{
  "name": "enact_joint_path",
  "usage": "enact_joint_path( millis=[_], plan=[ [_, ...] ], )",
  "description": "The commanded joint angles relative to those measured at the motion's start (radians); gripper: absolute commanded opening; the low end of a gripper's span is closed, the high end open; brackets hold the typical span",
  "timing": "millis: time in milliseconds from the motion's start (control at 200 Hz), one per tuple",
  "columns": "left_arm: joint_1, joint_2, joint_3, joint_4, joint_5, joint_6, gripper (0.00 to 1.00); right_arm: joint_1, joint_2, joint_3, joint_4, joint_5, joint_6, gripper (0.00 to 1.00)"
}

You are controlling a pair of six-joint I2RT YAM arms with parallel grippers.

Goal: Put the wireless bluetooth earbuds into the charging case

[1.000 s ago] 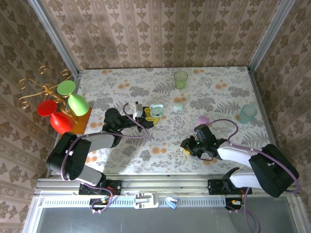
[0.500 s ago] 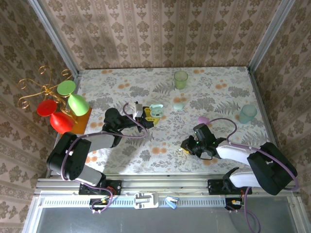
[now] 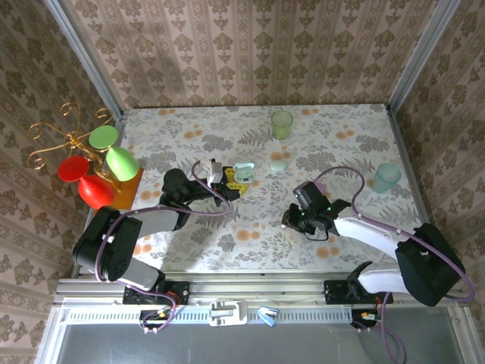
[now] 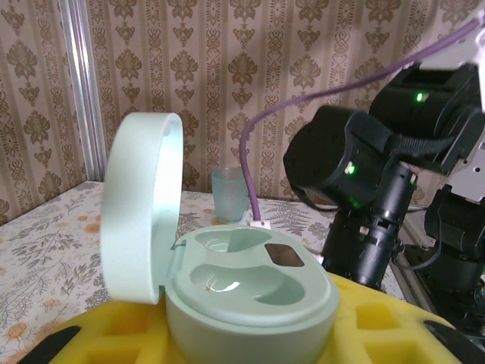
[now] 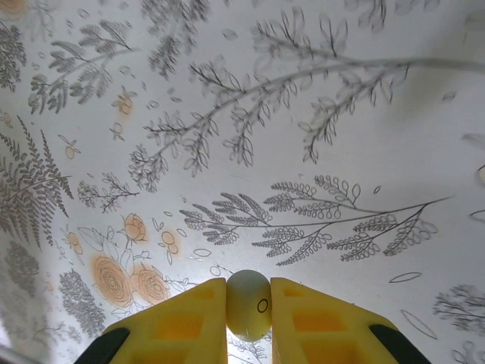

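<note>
The mint charging case (image 4: pixel 254 292) sits open between the yellow fingers (image 4: pixel 379 322) of my left gripper (image 4: pixel 250 337), which is shut on it. Its lid (image 4: pixel 140 208) stands upright on the left and both wells look empty. From above, the case (image 3: pixel 243 175) is left of the table's centre, at my left gripper (image 3: pixel 226 180). My right gripper (image 5: pixel 248 307) is shut on a whitish-mint earbud (image 5: pixel 248 302), held above the flowered cloth. In the top view my right gripper (image 3: pixel 291 220) hangs to the right of the case and nearer the front edge.
A second, shut mint case (image 3: pixel 279 164) lies behind the middle. A green cup (image 3: pixel 282 123) stands at the back and a teal cup (image 3: pixel 385 177) at the right. A gold stand with red and green glasses (image 3: pixel 91 161) fills the left edge.
My right gripper has shut on the earbud and moved away from the front edge, toward the table's middle. The left arm and the open case have not moved.
</note>
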Motion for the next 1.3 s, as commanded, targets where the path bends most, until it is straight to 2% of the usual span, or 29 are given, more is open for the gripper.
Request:
enact_joint_path(
  millis=[0,175,310,490,755,905,1000,1295],
  plan=[
    [0.012,0.006,-0.008,0.038,0.000,0.026,0.30,0.028,-0.001,0.113,-0.280,0.190,-0.109,0.17],
    [0.014,0.008,-0.008,0.039,0.006,0.026,0.30,0.082,0.085,0.283,-0.503,0.396,-0.133,0.15],
    [0.017,0.006,-0.005,0.038,0.007,0.024,0.30,0.110,0.175,0.391,-0.619,0.469,-0.134,0.13],
    [0.018,0.007,-0.005,0.039,0.009,0.024,0.30,0.129,0.227,0.483,-0.696,0.517,-0.156,0.13],
    [0.020,0.025,0.002,0.039,0.019,0.019,0.30,0.138,0.164,0.556,-0.704,0.549,-0.209,0.14],
    [0.020,0.026,0.007,0.039,0.022,0.018,0.30,0.143,0.187,0.628,-0.763,0.580,-0.237,0.13],
    [0.021,0.032,0.010,0.040,0.023,0.018,0.30,0.163,0.167,0.648,-0.717,0.562,-0.303,0.13],
    [0.020,0.038,0.010,0.038,0.040,0.007,0.30,0.193,-0.043,0.566,-0.348,0.311,-0.626,0.13]
  ],
)
